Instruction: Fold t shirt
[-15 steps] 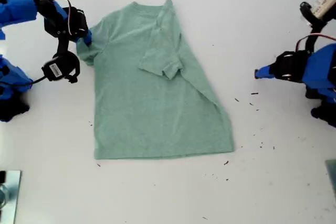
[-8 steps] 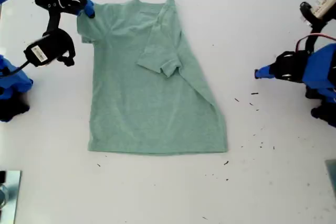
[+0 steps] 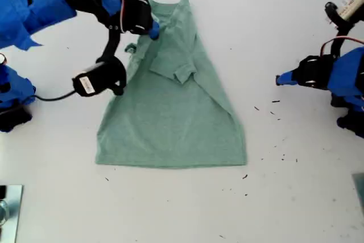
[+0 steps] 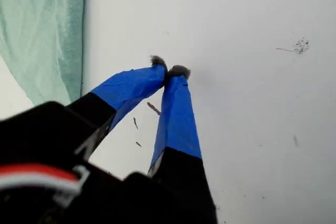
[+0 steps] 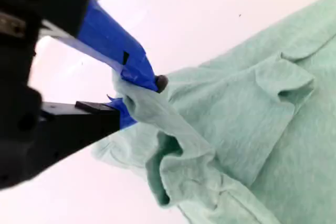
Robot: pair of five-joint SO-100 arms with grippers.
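The pale green t shirt point(image 3: 170, 123) lies on the white table, with the sleeve on the exterior view's right folded in over its chest. My second gripper point(image 3: 152, 29) hovers over the collar area, shut on a bunch of the t shirt point(image 5: 252, 103) from the other sleeve side. That cloth hangs lifted and draped below my second gripper point(image 5: 140, 94). My first gripper point(image 3: 280, 79) rests low over bare table at the exterior view's right, apart from the shirt. My first gripper point(image 4: 169, 71) is shut on nothing, and the t shirt point(image 4: 42, 30) shows only at that picture's edge.
Small dark specks point(image 3: 274, 106) dot the table between the shirt and the first arm. A wrist camera point(image 3: 94, 81) hangs on its cable beside the second arm, over the shirt's edge. A metal piece point(image 3: 8, 209) sits at the exterior view's lower left corner.
My second gripper has swung from the exterior view's upper left toward the shirt's middle, dragging the sleeve side inward over the body. The first arm has stayed still.
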